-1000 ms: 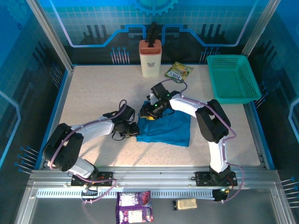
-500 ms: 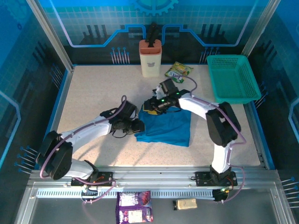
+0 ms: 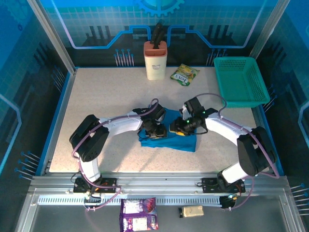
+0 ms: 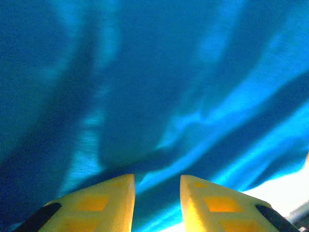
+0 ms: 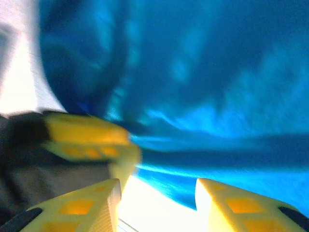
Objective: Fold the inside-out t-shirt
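The inside-out t-shirt (image 3: 188, 141) lies as a compact blue bundle in the middle of the table. Both arms reach in over it and their tips nearly meet above its middle. My left gripper (image 3: 158, 130) is over the shirt's left part. In the left wrist view its yellow fingers (image 4: 116, 198) stand apart, and the left gripper (image 4: 157, 180) is open close above wrinkled blue cloth (image 4: 159, 87). My right gripper (image 3: 177, 129) hovers at the shirt's middle. The right gripper (image 5: 158, 184) is open over the cloth's edge (image 5: 203, 145) and bright table, with the left gripper's yellow fingers (image 5: 87, 135) beside it.
A cream holder with dark handles (image 3: 155, 60) stands at the back centre, with a yellow-green snack packet (image 3: 184, 74) to its right. The teal mesh basket (image 3: 240, 96) sits at the back right. A purple packet (image 3: 138, 214) and a small yellow item (image 3: 191, 210) lie in front of the arm bases.
The left gripper moved right from the shirt's left edge onto the shirt, and its jaws have spread. The right gripper came from the shirt's far left corner to its middle.
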### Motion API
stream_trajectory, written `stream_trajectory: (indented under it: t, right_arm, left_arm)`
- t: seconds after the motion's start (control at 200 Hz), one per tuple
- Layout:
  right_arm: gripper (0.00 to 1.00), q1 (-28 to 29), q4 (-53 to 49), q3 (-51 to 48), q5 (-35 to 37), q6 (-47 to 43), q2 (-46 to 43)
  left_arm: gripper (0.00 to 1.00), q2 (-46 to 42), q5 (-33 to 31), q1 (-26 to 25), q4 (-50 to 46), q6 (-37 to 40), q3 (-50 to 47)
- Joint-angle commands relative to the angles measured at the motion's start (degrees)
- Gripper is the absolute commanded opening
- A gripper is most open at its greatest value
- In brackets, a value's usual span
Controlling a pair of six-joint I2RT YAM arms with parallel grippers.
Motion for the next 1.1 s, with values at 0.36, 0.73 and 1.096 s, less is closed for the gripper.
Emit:
stream_trajectory:
  t: [0.36, 0.73, 1.096]
  right_arm:
    - [0.44, -0.86, -6.50, -5.71, 9.32, -2.45, 0.20]
    - [0.44, -1.07, -10.12, -2.92, 8.82, -2.84, -4.25]
    - [0.45, -1.55, -12.57, -1.98, 9.12, -3.90, -4.88]
  left_arm:
    - [0.28, -8.75, -20.58, 8.47, -15.71, 6.82, -9.62]
    - [0.29, -19.06, -13.86, 8.29, -16.13, 6.71, -8.41]
    - [0.49, 0.59, -29.93, -5.30, -27.91, 5.64, 7.94]
